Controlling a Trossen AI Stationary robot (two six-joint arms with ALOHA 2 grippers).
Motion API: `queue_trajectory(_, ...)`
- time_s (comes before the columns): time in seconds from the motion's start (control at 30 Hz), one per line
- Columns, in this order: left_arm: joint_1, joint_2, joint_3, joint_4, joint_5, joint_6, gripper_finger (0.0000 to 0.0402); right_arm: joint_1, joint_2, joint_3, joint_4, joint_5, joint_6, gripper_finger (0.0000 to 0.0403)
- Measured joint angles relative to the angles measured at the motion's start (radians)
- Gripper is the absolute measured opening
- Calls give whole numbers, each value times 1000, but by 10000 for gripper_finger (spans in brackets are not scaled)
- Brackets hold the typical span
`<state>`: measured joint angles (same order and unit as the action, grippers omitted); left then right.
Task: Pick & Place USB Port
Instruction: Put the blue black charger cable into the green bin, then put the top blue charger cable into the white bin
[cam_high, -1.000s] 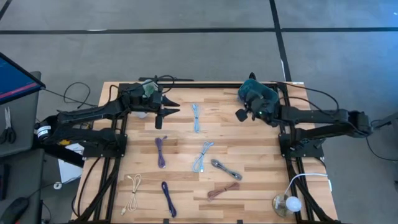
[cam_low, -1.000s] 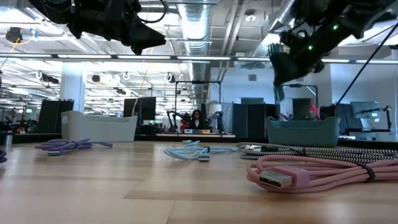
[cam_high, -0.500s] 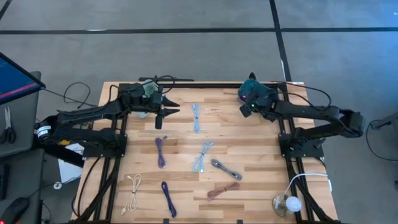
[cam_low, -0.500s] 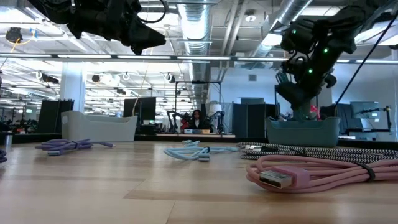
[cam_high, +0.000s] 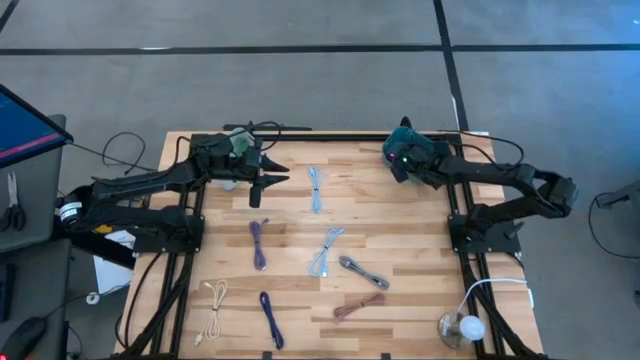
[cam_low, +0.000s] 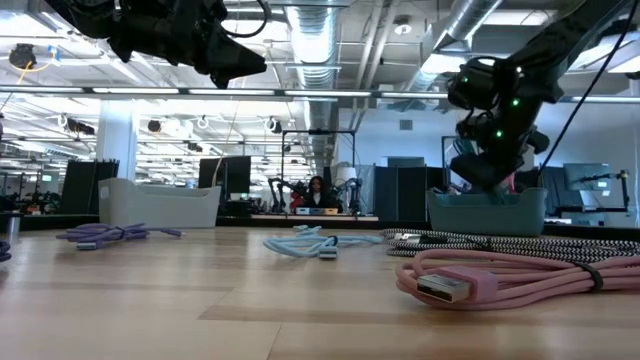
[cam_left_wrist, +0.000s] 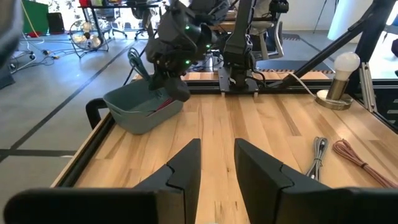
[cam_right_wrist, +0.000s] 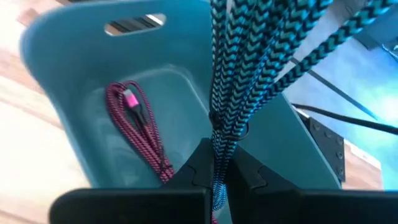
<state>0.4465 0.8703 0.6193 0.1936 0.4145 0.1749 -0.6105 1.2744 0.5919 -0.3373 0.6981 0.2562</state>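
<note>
My right gripper (cam_high: 400, 160) is over the teal bin (cam_high: 412, 140) at the table's far right, shut on a bundled teal-and-black braided cable (cam_right_wrist: 249, 68). The low view shows it just above the bin's rim (cam_low: 487, 195). A red-and-black braided cable (cam_right_wrist: 140, 127) lies on the bin's floor. My left gripper (cam_high: 268, 180) is open and empty, held above the table's far left part; its wrist view (cam_left_wrist: 217, 168) looks across at the bin (cam_left_wrist: 140, 109). My right gripper pinches the cable bundle, several strands together, between its two fingers (cam_right_wrist: 217, 152). The strands run on past the fingertips and fan out over the bin's inside. Whether the cable touches the bin, I cannot tell.
Several loose cables lie on the wooden table: light blue (cam_high: 316, 187), purple (cam_high: 259, 243), light blue (cam_high: 325, 252), grey (cam_high: 362, 272), pinkish brown (cam_high: 358, 306), dark blue (cam_high: 271, 319) and cream (cam_high: 213, 310). A lamp (cam_high: 460, 328) stands at the near right corner.
My right gripper has gone to the right and down with the cable, turning as it went, and now stands over the bin. My left arm has kept still.
</note>
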Motion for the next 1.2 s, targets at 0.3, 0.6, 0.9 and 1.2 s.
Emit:
queue_trajectory(0.3,0,0,0,-7,0,0,97,-50,9,0,-35,-83,11,7)
queue_trajectory(0.6,0,0,0,-12,-2,0,97,-87,9,0,-67,-159,33,40)
queue_trajectory(0.9,0,0,0,-14,-2,0,97,-87,8,0,-67,-174,9,88)
queue_trajectory(1.2,0,0,0,-15,-2,0,97,-50,8,80,-67,-175,-27,92)
